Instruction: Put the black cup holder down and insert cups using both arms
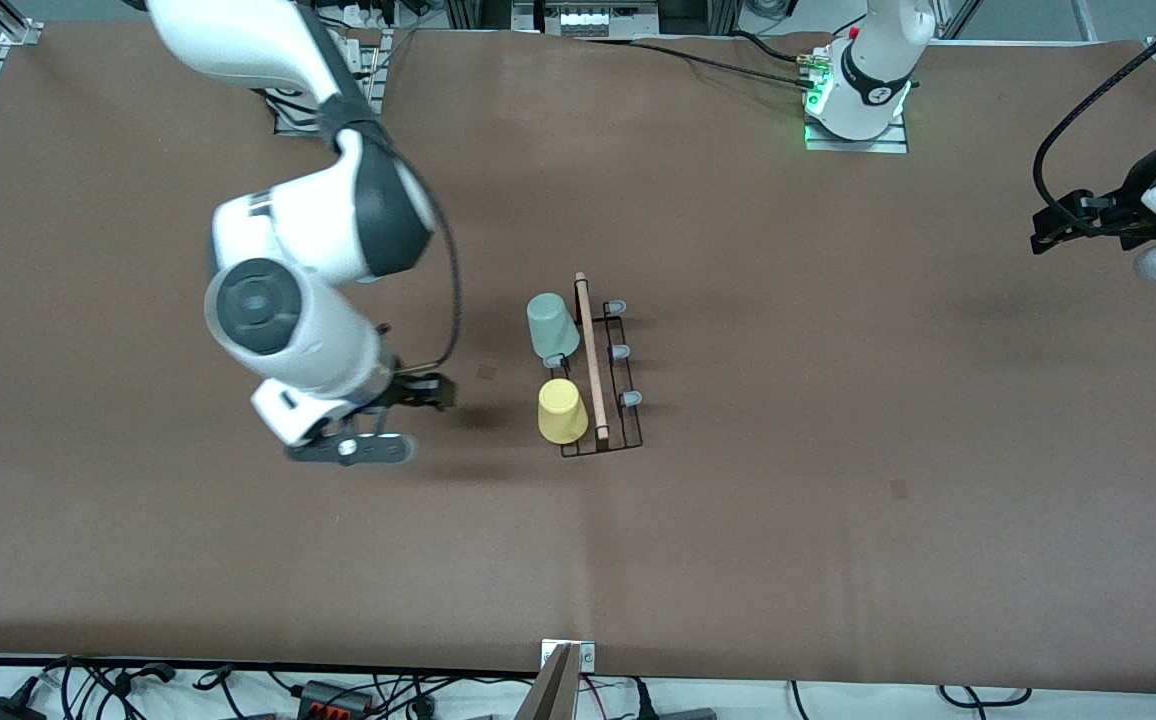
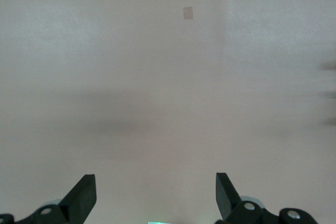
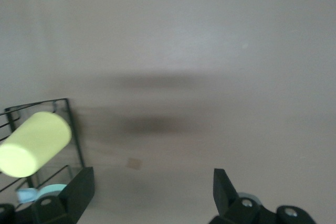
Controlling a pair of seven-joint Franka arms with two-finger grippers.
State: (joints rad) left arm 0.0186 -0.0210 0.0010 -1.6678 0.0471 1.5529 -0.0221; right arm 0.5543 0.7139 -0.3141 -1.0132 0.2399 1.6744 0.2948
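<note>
The black cup holder [image 1: 606, 375] sits on the brown table [image 1: 838, 450], near the middle. Its wooden rod [image 1: 590, 357] runs along the top, pointing from the robots toward the front camera. Three grey-blue pegs [image 1: 620, 352] stand bare on the side toward the left arm's end of the table. Two cups are upside down on pegs on the side toward the right arm's end. The mint green cup [image 1: 552, 326] is farther from the front camera. The yellow cup [image 1: 562, 411] is nearer to it, just beside the green one.

The right gripper [image 1: 425, 392] hangs over bare table, apart from the holder, toward the right arm's end. Its fingers [image 3: 79, 190] are spread wide and hold nothing. In the right wrist view the yellow cup [image 3: 32, 144] and a corner of the holder [image 3: 71, 129] show off to one side.

The left gripper [image 1: 1048, 225] waits well apart from the holder, over the left arm's end of the table. Its fingers [image 2: 84, 195] are wide open and empty too.
</note>
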